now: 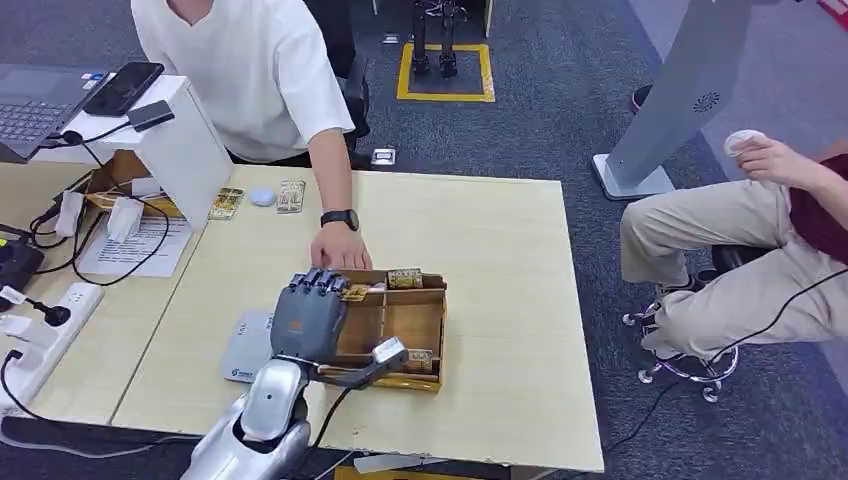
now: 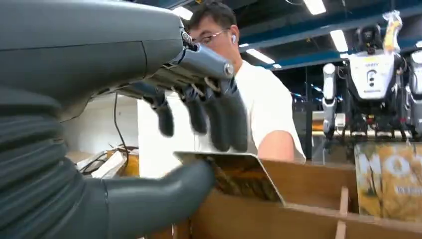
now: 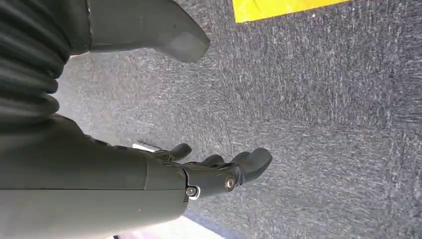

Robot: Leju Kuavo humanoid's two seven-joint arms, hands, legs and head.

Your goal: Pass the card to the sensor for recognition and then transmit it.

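Showing the card [image 2: 234, 174] at the far-left corner of the wooden tray [image 1: 420, 320], tilted up out of its compartment, one flat face toward the left hand's thumb [image 2: 164, 196] and the other toward the dark fingers [image 2: 219, 119]. Long axis roughly along the tray's left wall, judged from the left wrist view. Thumb pressed under the card's near edge; fingers hanging just above its upper face, apart from it, so the grip reads as not yet closed: card propped on the thumb, not pinched. In the head view, left hand [image 1: 308, 318] over the tray's left compartments, card itself mostly hidden beneath it, a yellow corner only [image 1: 355, 293]. Left hand clearly the nearer; right hand [image 3: 219, 172] hanging over grey carpet, well apart from the bench, fingers loosely curled and empty. Sensor taken to be the flat white pad [image 1: 245, 348] just beside the tray's left wall, near the bench's front edge, partly covered by the arm; function a judgement only. Other cards upright in the tray's far [image 1: 404, 278] and near-right [image 1: 418, 358] compartments. Person's hand [image 1: 340, 245] resting at the tray's far-left corner. Card print blurred, unreadable.
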